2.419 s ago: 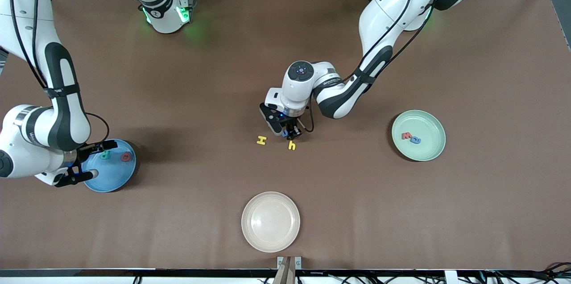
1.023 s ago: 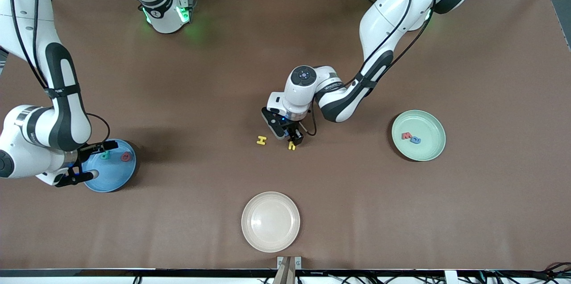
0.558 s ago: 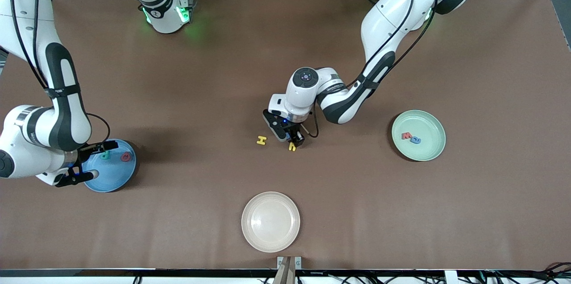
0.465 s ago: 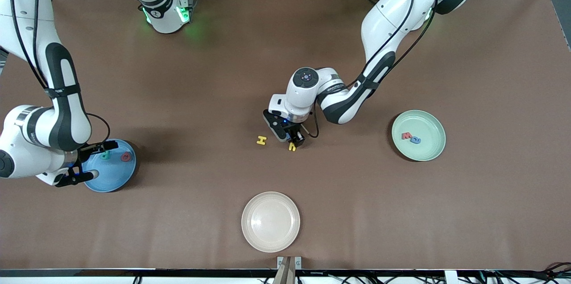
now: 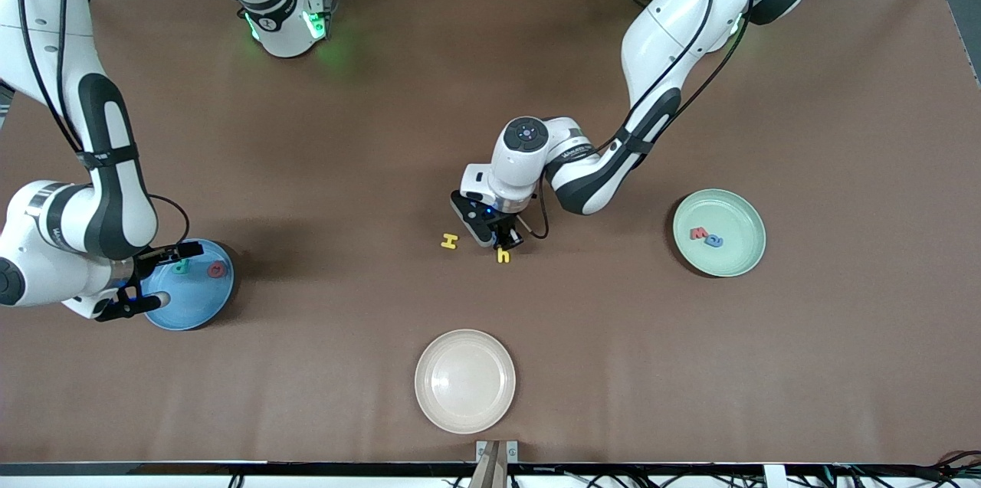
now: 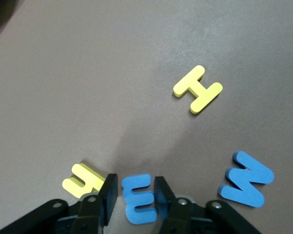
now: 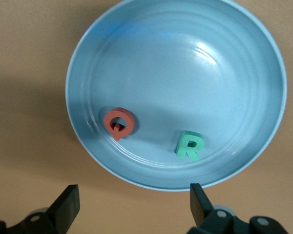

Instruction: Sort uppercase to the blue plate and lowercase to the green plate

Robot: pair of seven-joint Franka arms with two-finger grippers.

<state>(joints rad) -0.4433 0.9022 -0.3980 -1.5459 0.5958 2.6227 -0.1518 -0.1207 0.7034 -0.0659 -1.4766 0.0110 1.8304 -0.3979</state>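
My left gripper is low at the table's middle, open, its jaws narrow on either side of the blue lowercase m. Beside one finger lies the yellow h. The yellow H and the blue uppercase W lie close by. The blue plate holds the red Q and green R. My right gripper waits open at that plate's rim. The green plate holds a red w and a blue a.
A cream-white plate sits near the table's front edge, nearer the front camera than the letters. The left arm's hand covers the blue m and W in the front view. Brown table stretches between the plates.
My left gripper has shifted slightly over the letters and its jaws have narrowed around the blue m. The right arm has stayed where it was.
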